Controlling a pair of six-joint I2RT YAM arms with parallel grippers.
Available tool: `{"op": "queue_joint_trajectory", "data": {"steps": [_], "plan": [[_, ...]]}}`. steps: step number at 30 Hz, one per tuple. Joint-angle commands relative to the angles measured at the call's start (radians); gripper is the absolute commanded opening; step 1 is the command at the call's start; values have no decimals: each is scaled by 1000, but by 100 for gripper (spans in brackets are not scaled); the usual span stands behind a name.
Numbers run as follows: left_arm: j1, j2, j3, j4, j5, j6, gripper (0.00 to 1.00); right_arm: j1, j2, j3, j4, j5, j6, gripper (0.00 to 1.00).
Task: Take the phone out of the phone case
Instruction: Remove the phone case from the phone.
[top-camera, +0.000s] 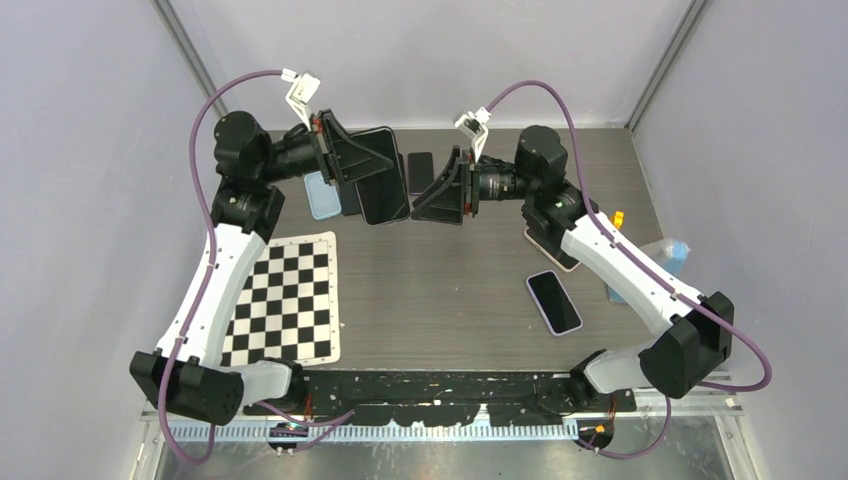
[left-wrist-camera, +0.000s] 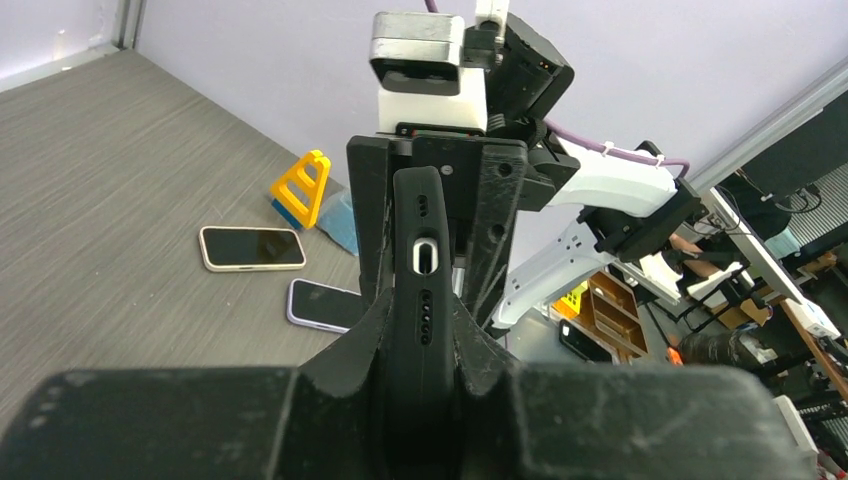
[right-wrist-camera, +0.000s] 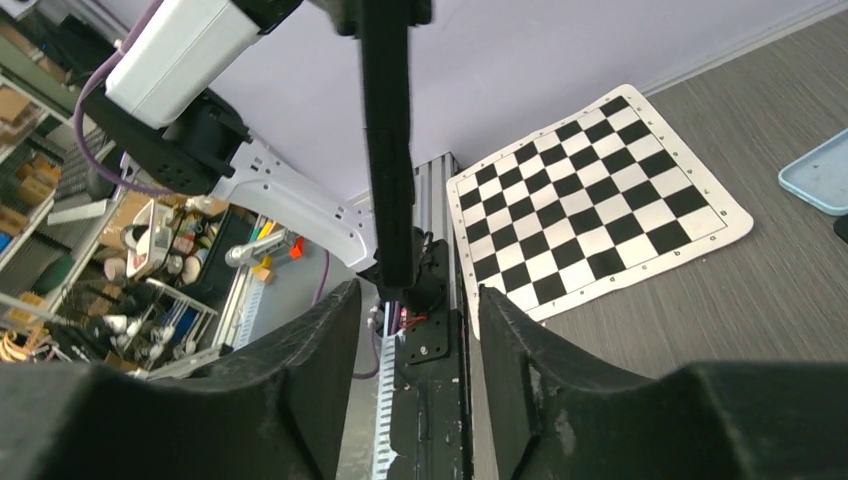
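A black phone (top-camera: 385, 185) in a black phone case (left-wrist-camera: 420, 330) is held up above the far middle of the table. My left gripper (top-camera: 362, 165) is shut on it. In the left wrist view the case stands edge-on between the fingers, charging port (left-wrist-camera: 425, 256) facing the camera. My right gripper (top-camera: 425, 195) faces it from the right, jaws apart. In the right wrist view the phone's thin edge (right-wrist-camera: 388, 150) runs down to just beyond the gap of my right gripper (right-wrist-camera: 412, 300), touching neither finger.
A checkerboard mat (top-camera: 285, 300) lies at the left. A light blue case (top-camera: 320, 195) and a dark phone (top-camera: 420, 170) lie under the grippers. On the right are a lilac-edged phone (top-camera: 554, 301), a cream phone (top-camera: 550, 250) and a yellow stand (top-camera: 617, 218).
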Motion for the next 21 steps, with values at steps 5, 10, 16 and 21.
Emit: {"op": "queue_joint_trajectory", "data": {"steps": [5,10,16,21], "plan": [[1,-39,12,51,8,-1,0,11,2,48,44,-76,-25,66],[1,-21,25,51,-8,-30,0,24,42,71,56,-87,-9,42],[0,29,32,72,8,-148,0,25,82,83,105,-88,29,26],[0,49,29,80,29,-238,0,25,94,65,131,-81,4,3]]}}
